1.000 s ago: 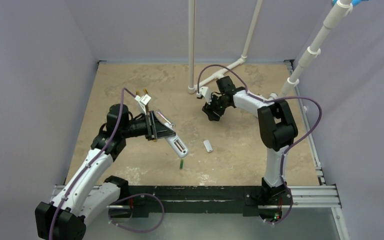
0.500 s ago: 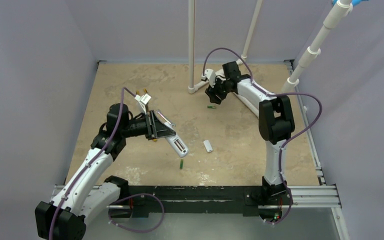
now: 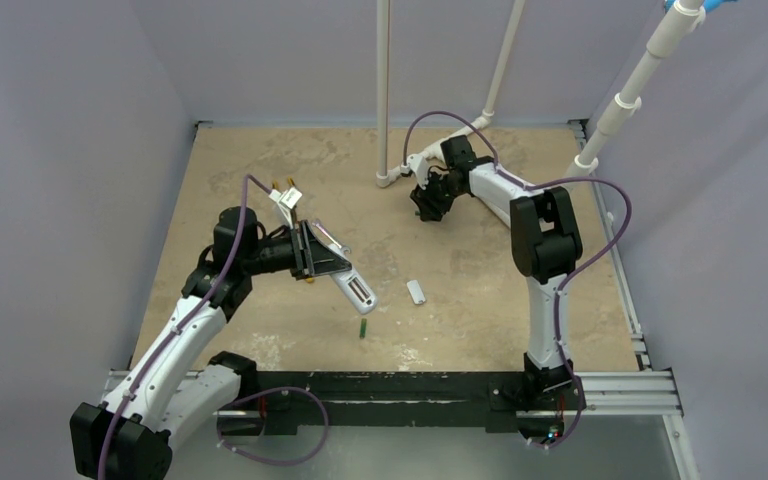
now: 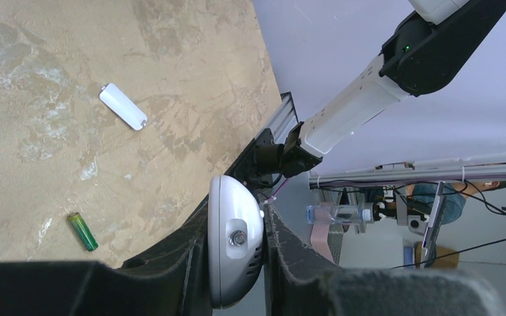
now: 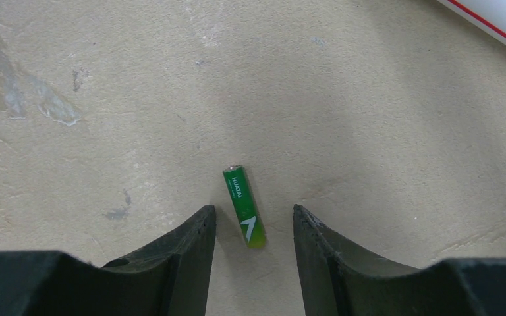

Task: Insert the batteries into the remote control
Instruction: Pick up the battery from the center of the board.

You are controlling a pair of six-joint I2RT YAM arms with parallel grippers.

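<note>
Over at the far side of the counter [image 3: 260, 160], close to the foot of the white pipes [image 3: 384, 90], the right pincer [image 5: 253, 212] is pointed down at the surface with its jaws partly open. A green battery [image 5: 244, 207] lies flat on the counter in the gap between them. Neither of the fingers [image 5: 191, 243] appears to touch it, though it sits nearer the one on the left of the wrist view, so that pincer has hold of nothing. Nearer the middle of the counter, the left pincer [image 4: 236, 217] is clamped tight on the remote control [image 3: 357, 290], gripping one end of it. From above, the rest of the white handset juts out beyond the jaws, slanting down toward the near edge, and a dark slot shows on the face turned upward. I can't make out from here whether anything sits inside that slot. A second battery [image 3: 362, 327] lies on the counter just past the remote's free end, on the near side and apart from it. It is well away from the one under the right pincer. A small white oblong piece [image 3: 416, 292] rests flat on the counter a little to the right of the handset, touching neither it nor the second battery.
</note>
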